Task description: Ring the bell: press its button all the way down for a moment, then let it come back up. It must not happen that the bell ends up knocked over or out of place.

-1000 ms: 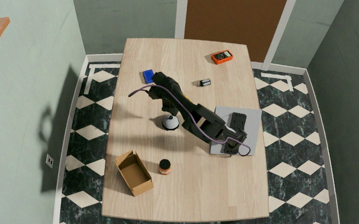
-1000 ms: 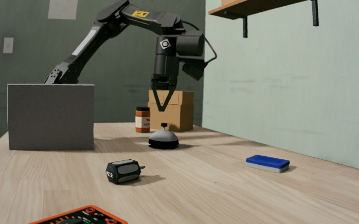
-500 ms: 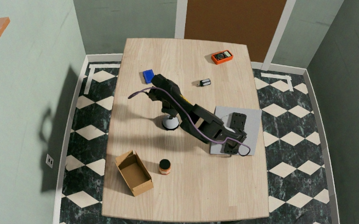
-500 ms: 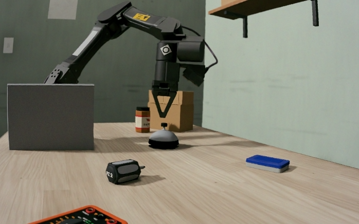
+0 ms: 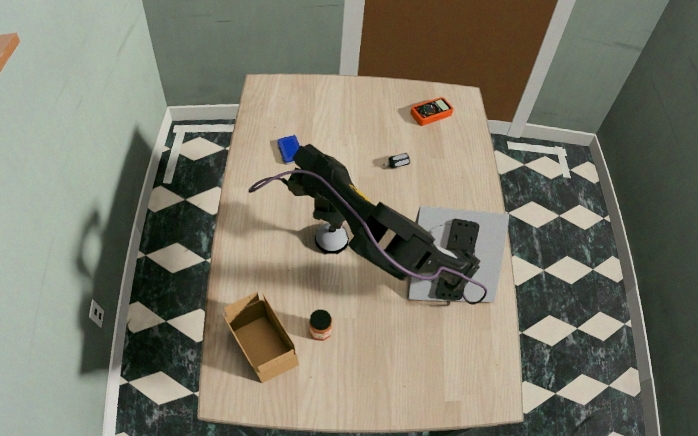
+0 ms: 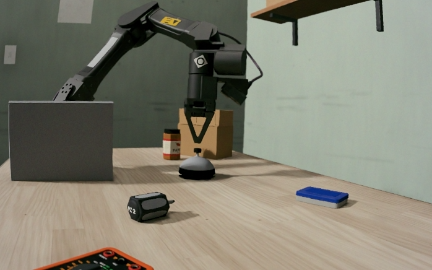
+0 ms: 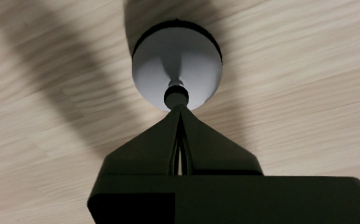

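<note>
The bell point(image 5: 331, 242) point(image 6: 196, 166) point(image 7: 153, 60) is a grey dome on a black base, standing near the middle of the table. Its small black button point(image 6: 197, 150) point(image 7: 176, 94) sticks up on top. My gripper point(image 6: 197, 143) point(image 7: 180, 112) is shut and empty, pointing straight down. Its tip hangs directly over the button, a very small gap above it in the side view. In the overhead view the arm hides most of the button.
A grey block with the arm's base point(image 5: 490, 238) point(image 6: 60, 140), an open cardboard box point(image 5: 259, 335) point(image 6: 207, 134), a jar point(image 5: 320, 323) point(image 6: 171, 143), a blue eraser point(image 5: 288, 147) point(image 6: 322, 196), a stubby screwdriver point(image 5: 398, 160) point(image 6: 148, 206) and an orange multimeter point(image 5: 431, 111) point(image 6: 100, 261) lie around on the table.
</note>
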You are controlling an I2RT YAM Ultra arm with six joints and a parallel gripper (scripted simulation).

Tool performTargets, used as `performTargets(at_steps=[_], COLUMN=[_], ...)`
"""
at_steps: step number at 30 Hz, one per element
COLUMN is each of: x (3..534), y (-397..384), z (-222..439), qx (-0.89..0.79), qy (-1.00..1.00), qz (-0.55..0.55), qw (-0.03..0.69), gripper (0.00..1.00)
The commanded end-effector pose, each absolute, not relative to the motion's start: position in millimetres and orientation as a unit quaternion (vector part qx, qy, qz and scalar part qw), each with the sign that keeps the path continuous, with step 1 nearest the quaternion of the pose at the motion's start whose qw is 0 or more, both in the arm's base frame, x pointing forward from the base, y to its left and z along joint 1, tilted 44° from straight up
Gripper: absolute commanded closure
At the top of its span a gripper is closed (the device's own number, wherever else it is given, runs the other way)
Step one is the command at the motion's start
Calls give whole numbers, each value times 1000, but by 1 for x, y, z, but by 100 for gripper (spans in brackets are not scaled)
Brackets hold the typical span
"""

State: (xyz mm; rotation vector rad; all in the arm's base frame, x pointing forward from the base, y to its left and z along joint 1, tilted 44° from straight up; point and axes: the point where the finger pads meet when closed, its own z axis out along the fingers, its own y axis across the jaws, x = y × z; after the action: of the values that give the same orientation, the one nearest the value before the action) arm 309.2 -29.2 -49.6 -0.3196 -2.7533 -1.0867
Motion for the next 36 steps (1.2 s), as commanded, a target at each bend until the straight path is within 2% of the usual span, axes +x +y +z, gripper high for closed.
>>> performTargets(at_steps=[1, 36], x=[313, 311], y=[-33, -30], z=[-47, -47], qx=[-115, -114], qy=[-921, -921], qz=[-365, -366], qw=[69, 71], gripper=[100, 100])
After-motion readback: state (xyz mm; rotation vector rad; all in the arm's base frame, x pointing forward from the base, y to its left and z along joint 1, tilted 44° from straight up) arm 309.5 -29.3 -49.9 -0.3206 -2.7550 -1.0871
